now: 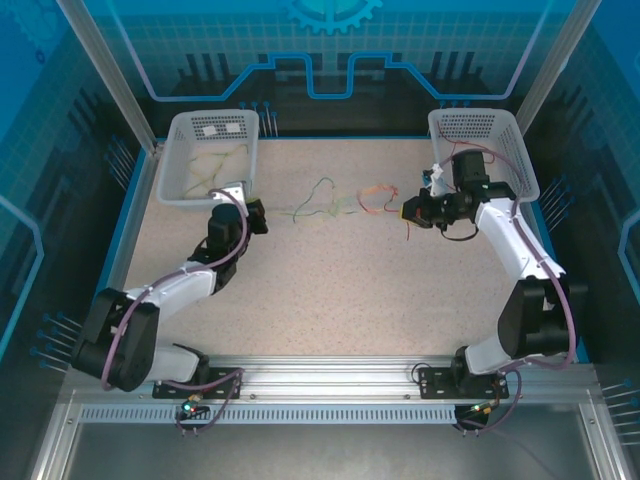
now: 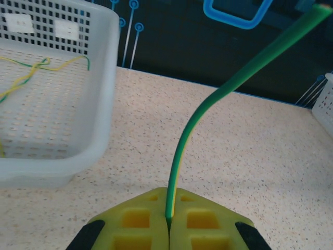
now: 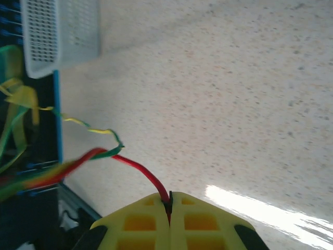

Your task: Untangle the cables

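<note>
**2 arms pinch cable ends**

L fingers [image 2: 175, 223] clamped on green cable [image 2: 208, 104]; R fingers [image 3: 175, 208] clamped on red cable [image 3: 141, 172]. Tangle [image 1: 338, 202] spans bench [image 1: 330, 290] centre btwn the 2. Yellow-green cables [image 1: 215, 165] lie in L basket [image 1: 172, 150].

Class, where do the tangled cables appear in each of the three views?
Top view: cables strung across the middle.
Left wrist: green cable rises from the shut left gripper toward the upper right.
Right wrist: red cable runs from the shut right gripper toward the left edge.
Shared landmark: the speckled table.
</note>
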Motion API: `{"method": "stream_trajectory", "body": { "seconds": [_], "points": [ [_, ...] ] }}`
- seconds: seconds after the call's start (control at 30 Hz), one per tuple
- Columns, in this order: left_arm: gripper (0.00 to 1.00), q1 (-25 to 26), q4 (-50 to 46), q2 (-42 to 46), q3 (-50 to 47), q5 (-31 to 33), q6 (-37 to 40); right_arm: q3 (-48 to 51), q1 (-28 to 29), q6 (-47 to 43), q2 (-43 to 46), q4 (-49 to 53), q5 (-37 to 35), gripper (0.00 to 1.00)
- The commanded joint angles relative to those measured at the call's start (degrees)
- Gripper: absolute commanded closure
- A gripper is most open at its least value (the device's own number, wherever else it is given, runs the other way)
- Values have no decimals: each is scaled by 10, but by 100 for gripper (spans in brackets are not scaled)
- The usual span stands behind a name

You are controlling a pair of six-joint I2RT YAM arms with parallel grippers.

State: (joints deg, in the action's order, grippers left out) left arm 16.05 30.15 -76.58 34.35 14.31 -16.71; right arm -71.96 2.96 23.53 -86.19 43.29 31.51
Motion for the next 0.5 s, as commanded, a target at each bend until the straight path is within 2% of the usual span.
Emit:
{"method": "stream_trajectory", "body": {
  "seconds": [0.0,0.2,0.47],
  "points": [
    [100,-60,-70,28,-11,92,-3,-20,-13,-49,-17,70,-157,100],
    [100,-115,-91,45,-19,85,-7,-19,-24,-58,-25,71,-179,100],
    [100,-123,-73,43,-19,70,10,-35,-34,-64,-32,62,-198,100]
  ]
}}
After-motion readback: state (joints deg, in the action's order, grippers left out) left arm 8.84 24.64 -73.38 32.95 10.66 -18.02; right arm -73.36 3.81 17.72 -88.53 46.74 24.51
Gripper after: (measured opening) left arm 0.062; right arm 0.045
